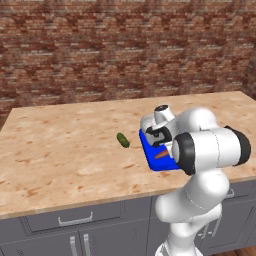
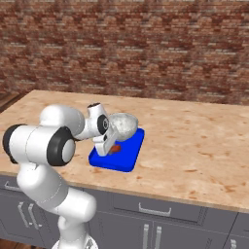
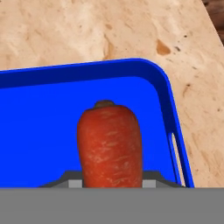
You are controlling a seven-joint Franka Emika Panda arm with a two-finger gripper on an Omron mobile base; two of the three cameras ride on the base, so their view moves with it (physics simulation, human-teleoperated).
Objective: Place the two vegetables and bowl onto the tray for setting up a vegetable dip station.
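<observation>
From the left base view I see my gripper (image 1: 161, 145) low over the blue tray (image 1: 151, 159), with the carrot (image 1: 161, 154) showing orange-red just under it. The hand view puts the carrot (image 3: 110, 144) dead centre, blunt stem end pointing away from the camera, its lower part running down between the gripper's dark tips, against the tray's (image 3: 43, 131) blue floor. I read the gripper as clamped on the carrot; whether the carrot touches the tray floor or hangs just above it, I cannot tell. In the same view the tray's rounded corner and handle slot (image 3: 175, 153) sit to the carrot's right, with bare bench (image 3: 87, 30) beyond the rim. From the right base view the bowl (image 2: 123, 125), pale grey and speckled, is already on the tray (image 2: 124, 158), at its far end, just beside the gripper (image 2: 109, 146); the carrot (image 2: 115, 148) shows as a reddish patch in front of the bowl. The cucumber (image 1: 123, 140), a dark green stub, lies on the bench (image 1: 60, 150) left of the tray in the left base view, apart from it and not yet on it. The tray sits near the bench's front edge. Brick wall (image 2: 146, 48) behind, grey cabinet fronts (image 1: 75, 225) with handles below the bench.
</observation>
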